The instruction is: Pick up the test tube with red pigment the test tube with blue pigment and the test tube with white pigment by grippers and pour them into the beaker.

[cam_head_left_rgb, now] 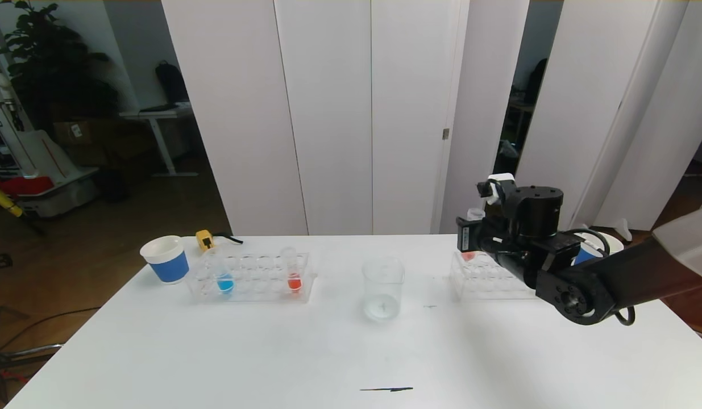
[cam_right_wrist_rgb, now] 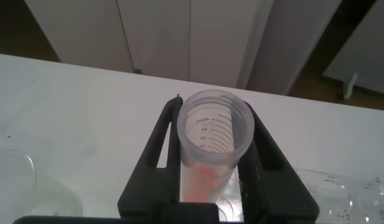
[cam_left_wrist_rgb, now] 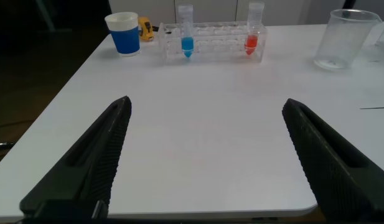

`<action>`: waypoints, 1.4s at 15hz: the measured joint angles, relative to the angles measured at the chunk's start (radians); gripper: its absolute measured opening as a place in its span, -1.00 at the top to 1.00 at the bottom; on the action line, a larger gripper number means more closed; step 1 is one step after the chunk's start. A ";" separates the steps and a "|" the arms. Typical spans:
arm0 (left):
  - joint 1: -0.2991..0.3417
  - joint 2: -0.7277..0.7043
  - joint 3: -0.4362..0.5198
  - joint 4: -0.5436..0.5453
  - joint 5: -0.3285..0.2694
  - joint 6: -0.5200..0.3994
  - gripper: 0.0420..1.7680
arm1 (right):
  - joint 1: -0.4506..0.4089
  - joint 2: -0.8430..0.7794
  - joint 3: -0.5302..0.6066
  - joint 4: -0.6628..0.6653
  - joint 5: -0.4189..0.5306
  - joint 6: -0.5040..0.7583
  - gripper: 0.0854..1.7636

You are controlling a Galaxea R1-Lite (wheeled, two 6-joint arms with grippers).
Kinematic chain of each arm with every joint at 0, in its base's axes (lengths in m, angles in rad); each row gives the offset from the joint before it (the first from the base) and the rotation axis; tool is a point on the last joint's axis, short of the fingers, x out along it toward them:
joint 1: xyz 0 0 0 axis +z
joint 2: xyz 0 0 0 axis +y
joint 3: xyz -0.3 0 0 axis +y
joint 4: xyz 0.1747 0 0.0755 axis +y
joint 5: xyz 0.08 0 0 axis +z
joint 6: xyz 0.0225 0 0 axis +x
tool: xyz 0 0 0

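The test tube with blue pigment [cam_head_left_rgb: 224, 278] [cam_left_wrist_rgb: 187, 40] and a test tube with red pigment [cam_head_left_rgb: 294, 275] [cam_left_wrist_rgb: 252, 38] stand upright in the clear left rack [cam_head_left_rgb: 260, 267] [cam_left_wrist_rgb: 216, 46]. The empty-looking clear beaker [cam_head_left_rgb: 382, 287] [cam_left_wrist_rgb: 344, 37] sits mid-table. My right gripper [cam_head_left_rgb: 473, 226] [cam_right_wrist_rgb: 213, 112] is shut on a tube with pale pinkish-red liquid [cam_right_wrist_rgb: 207, 180], held upright just above the right rack [cam_head_left_rgb: 487, 278]. At the table's near left edge my left gripper [cam_left_wrist_rgb: 206, 104] is open and empty, facing the left rack. The test tube with white pigment is out of view.
A white paper cup with a blue band [cam_head_left_rgb: 166, 259] [cam_left_wrist_rgb: 124, 33] and a small yellow object [cam_head_left_rgb: 204, 240] sit left of the left rack. Another blue-banded cup [cam_head_left_rgb: 589, 250] shows behind my right arm. A black streak [cam_head_left_rgb: 386, 389] marks the table's near edge.
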 joint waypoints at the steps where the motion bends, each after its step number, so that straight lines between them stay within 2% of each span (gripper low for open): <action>1: 0.000 0.000 0.000 0.000 0.000 0.000 -0.96 | -0.016 -0.009 -0.023 0.017 0.080 -0.004 0.40; 3: 0.000 0.000 0.000 0.000 0.000 0.000 -0.96 | -0.049 -0.019 -0.062 0.029 0.198 -0.105 0.40; 5: 0.000 0.000 0.000 0.000 0.000 0.000 -0.96 | -0.078 -0.020 -0.098 0.050 0.278 -0.234 0.40; 6: 0.000 0.000 0.000 0.000 0.000 0.000 -0.96 | -0.086 -0.017 -0.126 0.068 0.313 -0.253 0.40; 10: 0.000 0.000 0.000 0.000 0.000 0.000 -0.96 | -0.079 0.005 -0.304 0.205 0.405 -0.263 0.40; 13: 0.000 0.000 0.000 0.000 0.000 0.000 -0.96 | -0.044 0.037 -0.444 0.314 0.424 -0.258 0.40; 17: 0.000 0.000 0.000 0.000 0.000 0.000 -0.96 | 0.020 0.084 -0.518 0.325 0.442 -0.258 0.40; 21: 0.000 0.000 0.000 0.000 0.000 0.000 -0.96 | 0.039 0.112 -0.565 0.316 0.555 -0.258 0.40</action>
